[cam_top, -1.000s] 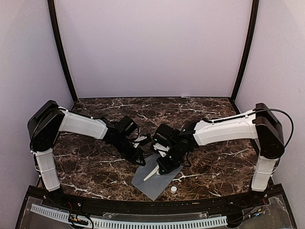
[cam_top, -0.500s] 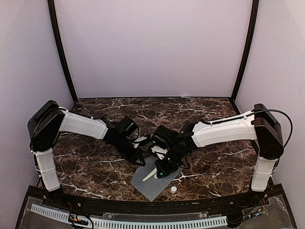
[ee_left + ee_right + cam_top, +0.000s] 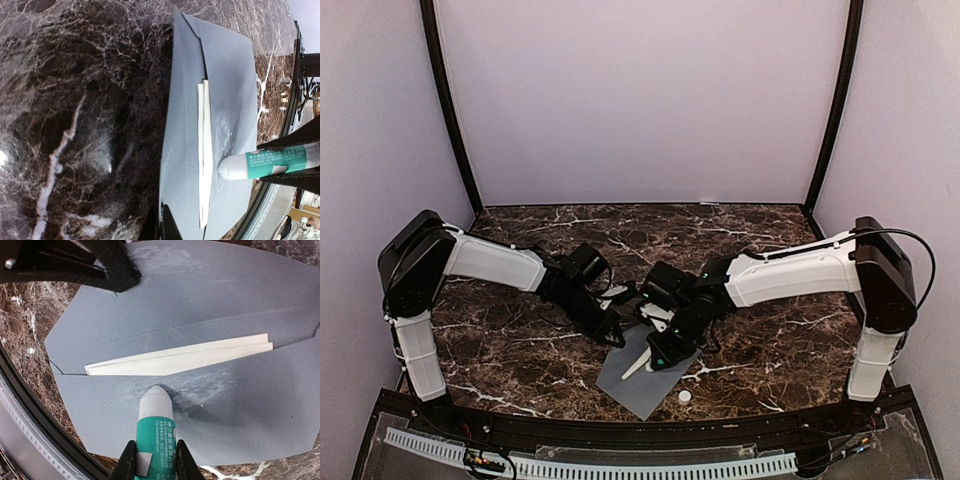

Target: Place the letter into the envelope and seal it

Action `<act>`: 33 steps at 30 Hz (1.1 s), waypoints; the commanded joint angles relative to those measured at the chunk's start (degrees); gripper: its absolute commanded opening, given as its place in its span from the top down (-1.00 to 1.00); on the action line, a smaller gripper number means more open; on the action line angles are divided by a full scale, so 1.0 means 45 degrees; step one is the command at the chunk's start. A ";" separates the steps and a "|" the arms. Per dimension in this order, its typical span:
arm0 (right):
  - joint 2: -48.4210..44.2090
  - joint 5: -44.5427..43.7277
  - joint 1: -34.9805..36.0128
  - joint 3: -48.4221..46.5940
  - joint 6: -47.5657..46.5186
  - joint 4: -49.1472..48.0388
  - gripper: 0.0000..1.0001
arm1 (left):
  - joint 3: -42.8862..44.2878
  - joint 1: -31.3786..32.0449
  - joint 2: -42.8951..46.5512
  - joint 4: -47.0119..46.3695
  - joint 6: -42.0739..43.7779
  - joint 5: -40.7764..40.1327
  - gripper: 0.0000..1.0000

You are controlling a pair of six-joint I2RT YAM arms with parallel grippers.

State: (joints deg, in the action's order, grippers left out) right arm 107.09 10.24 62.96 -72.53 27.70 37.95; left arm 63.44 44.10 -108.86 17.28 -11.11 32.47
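Letter (image 3: 180,359) is mostly inside the envelope (image 3: 225,300), with only a thin cream sliver showing at the envelope's opening, so insertion looks about done. Sealing is underway: right gripper (image 3: 154,460) pinches a green glue stick (image 3: 155,425), its tip touching the envelope just beside that sliver, with whitish smear around it. Left gripper (image 3: 100,267), fingers pressed together, sits on the envelope's edge, seemingly pinning it. Left to do, I judge: finish gluing, then fold the flap shut.

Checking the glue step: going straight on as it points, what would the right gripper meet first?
The glue stick in the right gripper leads: its tip presses into the envelope, seemingly touching, just short of the letter.
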 commanded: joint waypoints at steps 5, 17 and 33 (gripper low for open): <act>0.0255 -0.1855 -0.1101 0.0891 -0.0273 0.0904 1.00 | -0.0007 0.0003 -0.0034 -0.0190 0.0119 0.0237 1.00; 0.0361 -0.2609 -0.1872 0.0806 -0.0703 0.0766 1.00 | -0.0016 -0.0005 -0.0068 -0.0213 0.0124 0.0363 1.00; 0.0636 -0.2631 -0.2218 0.0499 -0.0863 0.0479 1.00 | -0.0014 -0.0005 -0.0070 -0.0207 0.0094 0.0426 1.00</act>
State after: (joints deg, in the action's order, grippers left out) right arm 106.24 4.64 54.63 -71.61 24.21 36.25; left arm 63.44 44.01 -108.86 14.17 -11.14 32.60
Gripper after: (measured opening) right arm 0.187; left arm 0.005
